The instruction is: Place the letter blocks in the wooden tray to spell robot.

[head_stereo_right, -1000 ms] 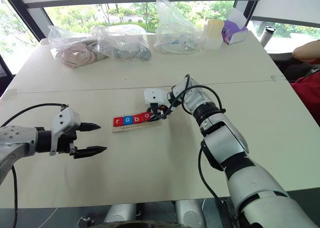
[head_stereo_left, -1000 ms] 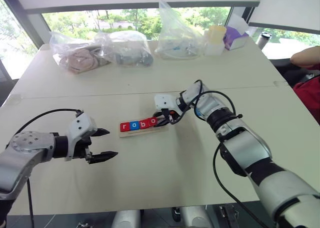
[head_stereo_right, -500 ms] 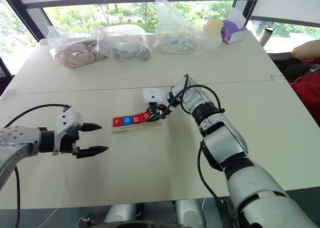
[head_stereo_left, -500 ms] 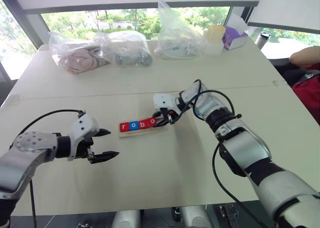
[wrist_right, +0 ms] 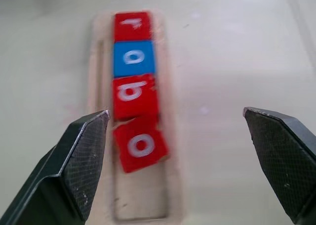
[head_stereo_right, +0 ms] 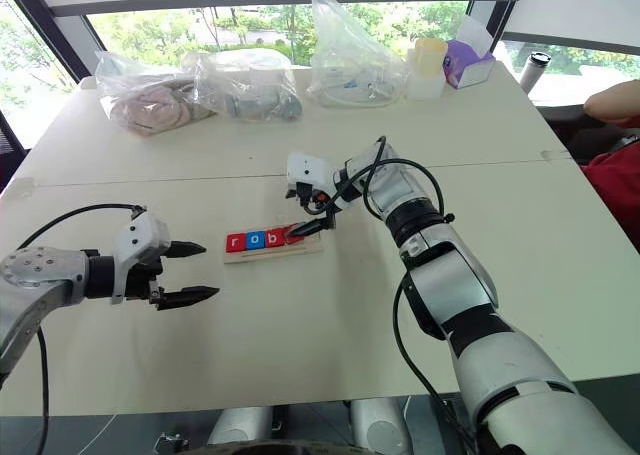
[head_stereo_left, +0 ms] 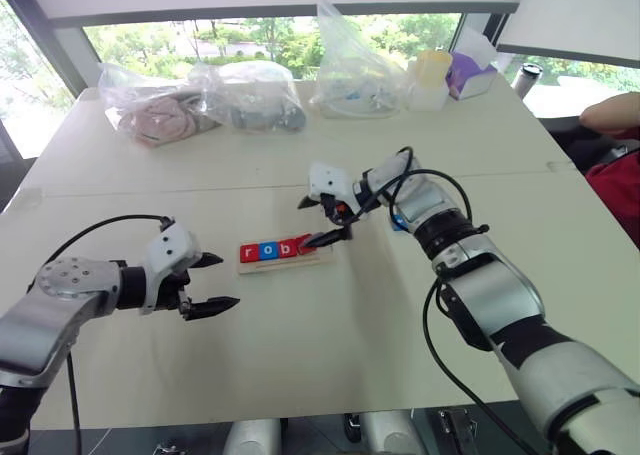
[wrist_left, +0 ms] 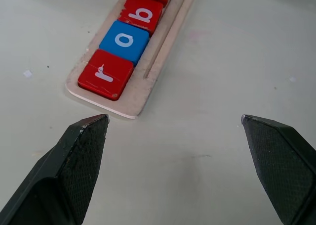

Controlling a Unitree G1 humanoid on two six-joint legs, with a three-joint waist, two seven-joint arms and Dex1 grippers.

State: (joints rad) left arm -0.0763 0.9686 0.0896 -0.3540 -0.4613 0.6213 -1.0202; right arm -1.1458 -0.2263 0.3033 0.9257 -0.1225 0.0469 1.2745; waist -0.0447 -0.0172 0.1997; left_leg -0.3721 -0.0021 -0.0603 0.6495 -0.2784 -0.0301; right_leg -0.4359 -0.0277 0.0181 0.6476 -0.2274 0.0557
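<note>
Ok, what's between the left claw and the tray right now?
Nothing: in the left wrist view, bare table runs from the open left claw to the near end of the tray, where the red r block sits.

Red and blue letter blocks (wrist_right: 133,86)

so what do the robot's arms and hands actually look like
Both arms are silver-grey metal segments with black joint bands. Each hand, the left hand and the right hand, has a white housing and two black pointed fingers with finely textured inner pads. Loose black cables loop along each forearm to the wrist.
</note>
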